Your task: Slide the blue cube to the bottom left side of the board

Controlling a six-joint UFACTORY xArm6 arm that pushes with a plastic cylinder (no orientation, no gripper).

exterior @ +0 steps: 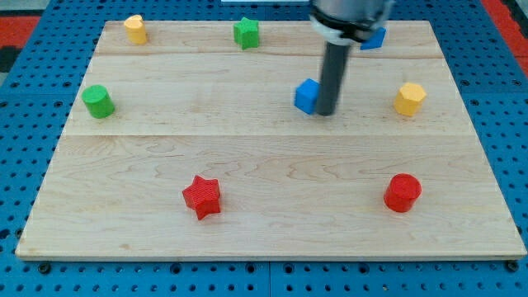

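The blue cube (307,96) sits on the wooden board (264,214) a little right of centre, in the upper half. My tip (327,112) stands right against the cube's right side, touching or nearly touching it. The dark rod rises from there to the view's top. The board's bottom left corner lies far from the cube, past the red star (202,196).
Also on the board: a yellow block (135,29) at top left, a green star (246,33) at top middle, a second blue block (374,37) partly hidden behind the rod, a yellow hexagon (409,99) at right, a green cylinder (97,101) at left, a red cylinder (403,192) at bottom right.
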